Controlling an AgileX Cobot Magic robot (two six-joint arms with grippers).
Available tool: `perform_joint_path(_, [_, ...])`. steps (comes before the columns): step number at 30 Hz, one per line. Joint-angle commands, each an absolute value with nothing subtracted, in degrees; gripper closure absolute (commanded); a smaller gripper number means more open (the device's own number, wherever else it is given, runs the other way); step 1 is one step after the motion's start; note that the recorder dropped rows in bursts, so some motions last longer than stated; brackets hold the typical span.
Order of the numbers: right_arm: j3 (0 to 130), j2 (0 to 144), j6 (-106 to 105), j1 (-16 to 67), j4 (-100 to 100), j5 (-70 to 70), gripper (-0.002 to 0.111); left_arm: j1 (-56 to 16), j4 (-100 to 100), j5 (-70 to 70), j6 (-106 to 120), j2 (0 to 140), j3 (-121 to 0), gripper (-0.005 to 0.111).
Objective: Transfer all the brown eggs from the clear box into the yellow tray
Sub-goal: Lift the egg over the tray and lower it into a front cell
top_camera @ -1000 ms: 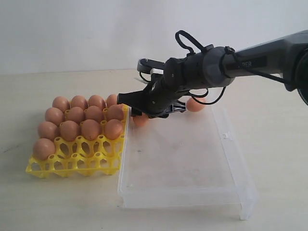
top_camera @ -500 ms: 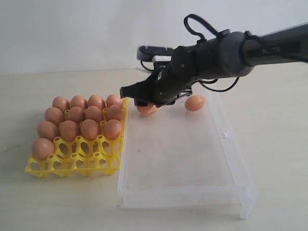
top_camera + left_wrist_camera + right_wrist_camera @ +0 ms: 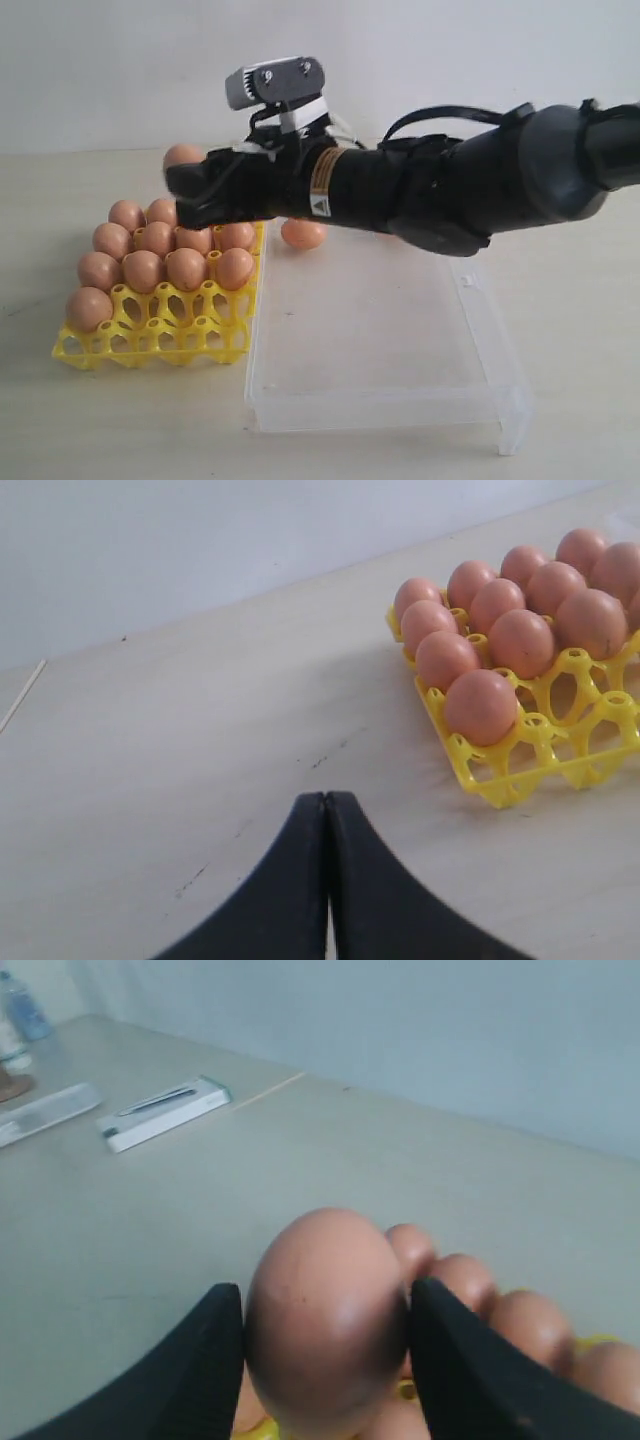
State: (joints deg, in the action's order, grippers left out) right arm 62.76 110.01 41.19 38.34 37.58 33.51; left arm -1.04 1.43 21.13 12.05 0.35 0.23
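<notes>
One brown egg (image 3: 325,1325) in right hand (image 3: 326,1355), grip plain only wrist-side.

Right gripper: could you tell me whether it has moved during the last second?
Yes: the right gripper, holding a brown egg, swung left from the clear box to above the yellow tray.

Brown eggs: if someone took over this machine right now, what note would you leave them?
Left gripper: shut, empty, apart from the yellow tray.
Right gripper: holds one brown egg above the tray.
Done: the tray's rear cups hold eggs; front cups are mostly free.
Left: seat the held egg, then fetch the loose egg lying in the clear box; the arm may hide more.
</notes>
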Motion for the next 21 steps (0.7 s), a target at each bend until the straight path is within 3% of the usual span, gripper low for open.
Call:
perform_joint_path(1, [62.34,115.10,44.06,40.90,42.25,41.95,0.108,-1.15,1.43,20.68,11.81,0.00,0.00,0.107])
perform_joint_path(17, [74.64,129.63,54.09,44.31,44.99,37.79,0.108,-1.15,1.43,20.68,11.81,0.00,0.00,0.107])
perform_joint_path(21, [74.82,130.26,54.09,44.67,44.99,37.79,0.101,-1.15,1.43,20.68,11.81,0.00,0.00,0.107])
